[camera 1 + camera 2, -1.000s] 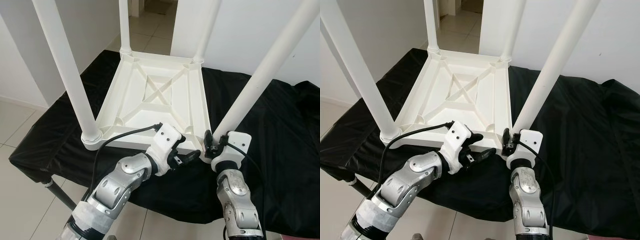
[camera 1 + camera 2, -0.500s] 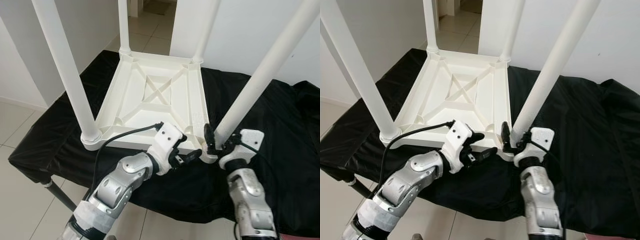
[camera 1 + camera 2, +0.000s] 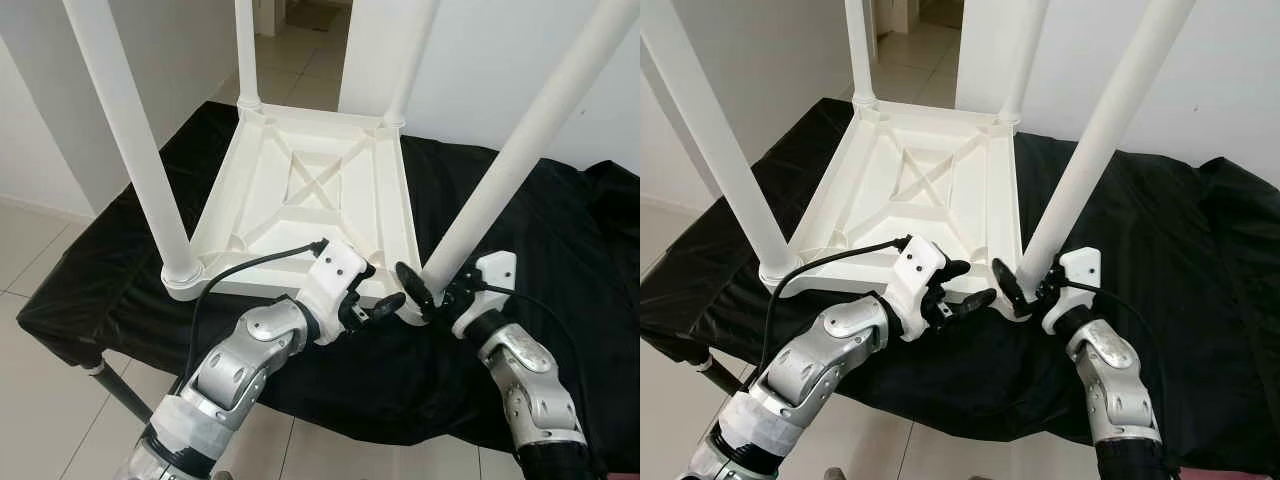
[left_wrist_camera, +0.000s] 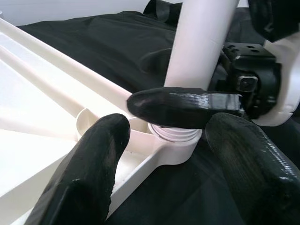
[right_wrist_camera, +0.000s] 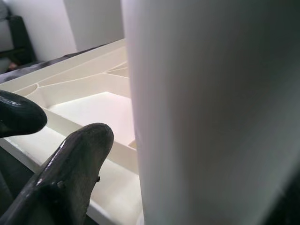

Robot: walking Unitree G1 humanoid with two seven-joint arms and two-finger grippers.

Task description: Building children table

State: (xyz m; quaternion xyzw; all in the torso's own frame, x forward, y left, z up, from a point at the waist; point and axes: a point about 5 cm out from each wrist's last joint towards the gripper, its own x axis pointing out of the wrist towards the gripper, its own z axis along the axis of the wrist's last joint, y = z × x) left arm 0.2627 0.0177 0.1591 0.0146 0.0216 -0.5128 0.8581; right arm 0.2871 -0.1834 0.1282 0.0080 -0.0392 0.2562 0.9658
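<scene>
1. Since a second ago the right gripper (image 3: 425, 290) has swung out to the robot's right and its jaws now stand wide around the base of the near right leg (image 3: 505, 170).
2. The left gripper (image 3: 378, 303) stays at the upturned children's table (image 3: 320, 190), which lies on the black-draped table (image 3: 560, 250).
3. The left wrist view reveals wide jaws at the leg socket (image 4: 176, 136).

All four table legs (image 3: 130, 150) run off the top edge.
</scene>
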